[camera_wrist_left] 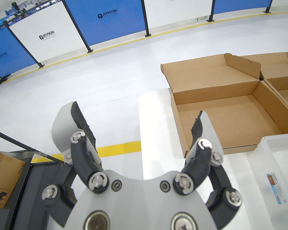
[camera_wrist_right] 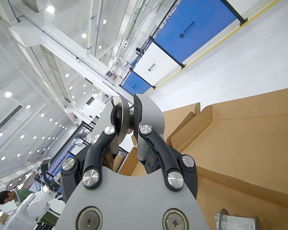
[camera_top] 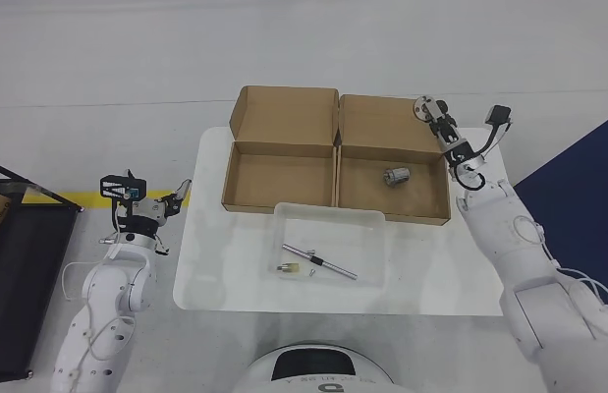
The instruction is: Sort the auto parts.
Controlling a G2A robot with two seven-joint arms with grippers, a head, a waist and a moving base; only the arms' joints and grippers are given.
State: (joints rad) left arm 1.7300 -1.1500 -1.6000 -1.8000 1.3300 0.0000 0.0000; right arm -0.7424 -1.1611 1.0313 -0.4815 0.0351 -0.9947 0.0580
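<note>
My right gripper (camera_wrist_right: pixel 128 113) is shut on a round metal disc part (camera_wrist_right: pixel 121 117), held above the far right corner of the right cardboard box (camera_top: pixel 421 208); in the top view that gripper (camera_top: pixel 428 109) is tilted upward. A grey cylindrical part (camera_top: pixel 396 176) lies inside that box, and the same part (camera_wrist_right: pixel 235 220) shows under my right wrist. The left cardboard box (camera_top: pixel 245 182) holds nothing. A clear plastic tray (camera_top: pixel 372 224) holds a thin metal rod (camera_top: pixel 323 260) and a small fitting (camera_top: pixel 290 267). My left gripper (camera_wrist_left: pixel 139 118) is open off the table's left edge.
The white table (camera_top: pixel 210 255) carries both boxes and the tray. A dark cart (camera_top: pixel 19 255) with a cardboard carton (camera_wrist_left: pixel 4 175) stands left of the table. A yellow floor line (camera_wrist_left: pixel 120 146) runs beside it. Blue and white partition panels (camera_wrist_left: pixel 105 17) stand far behind.
</note>
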